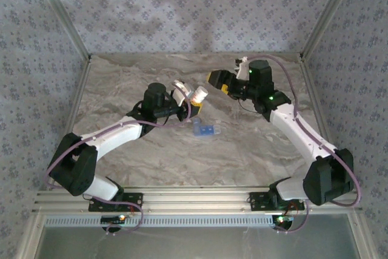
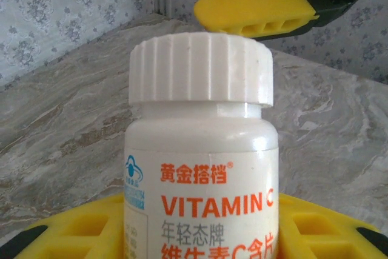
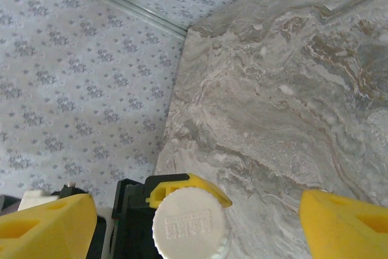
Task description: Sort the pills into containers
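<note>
In the view from above, the left gripper (image 1: 193,102) is near the middle of the picture. It holds a small white bottle (image 1: 199,94) tight between its two yellow fingers. The bottle is up off the table (image 1: 151,162) and leans a little.

In the left wrist view the bottle stands in the middle of the picture. It has orange letters on its label. The yellow fingers (image 2: 79,232) press on it low down, one on each side. The white cap (image 2: 200,68) is on the bottle.

The right gripper (image 1: 219,83) is just up and to the right of the bottle in the view from above, close to the cap. Its fingers are spread wide and it holds nothing. In the right wrist view one finger (image 3: 48,228) is in the lower left corner and the other is in the lower right corner. The round cap sits at the bottom middle, between them, and touches neither one. In the left wrist view a yellow finger of the right gripper hangs at the top of the picture, close over the cap.

The little blue pill box (image 1: 205,130) lies flat on the table, just below the bottle in the view from above. No gripper touches it. It is too small to see its parts or any pills.

The table looks like gray and brown stone. The walls (image 1: 182,4) have tiny flowers on them.
</note>
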{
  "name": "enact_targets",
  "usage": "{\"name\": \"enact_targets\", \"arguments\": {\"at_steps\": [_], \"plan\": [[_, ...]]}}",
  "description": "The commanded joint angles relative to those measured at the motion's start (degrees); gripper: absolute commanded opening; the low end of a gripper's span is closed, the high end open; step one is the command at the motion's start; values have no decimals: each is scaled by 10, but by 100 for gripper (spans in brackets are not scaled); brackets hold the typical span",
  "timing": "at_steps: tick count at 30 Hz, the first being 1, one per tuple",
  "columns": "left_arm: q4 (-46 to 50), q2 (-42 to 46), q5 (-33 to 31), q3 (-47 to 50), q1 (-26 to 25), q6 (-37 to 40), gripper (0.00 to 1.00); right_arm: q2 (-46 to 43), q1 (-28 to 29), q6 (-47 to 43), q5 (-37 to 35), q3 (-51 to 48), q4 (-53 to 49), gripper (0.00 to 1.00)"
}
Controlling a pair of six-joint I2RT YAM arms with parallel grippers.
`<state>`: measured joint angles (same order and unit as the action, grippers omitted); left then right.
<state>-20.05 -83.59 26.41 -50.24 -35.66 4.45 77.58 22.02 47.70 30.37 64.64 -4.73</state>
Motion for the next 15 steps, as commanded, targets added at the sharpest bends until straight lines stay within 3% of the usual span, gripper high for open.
{"name": "enact_targets", "arguments": {"at_steps": [1, 15], "plan": [[8, 8, -8, -22, -2, 24, 0, 17, 14, 54, -27, 17, -12, 87], [4, 1, -4, -26, -5, 14, 0, 52, 64, 58, -38, 30, -4, 69]]}}
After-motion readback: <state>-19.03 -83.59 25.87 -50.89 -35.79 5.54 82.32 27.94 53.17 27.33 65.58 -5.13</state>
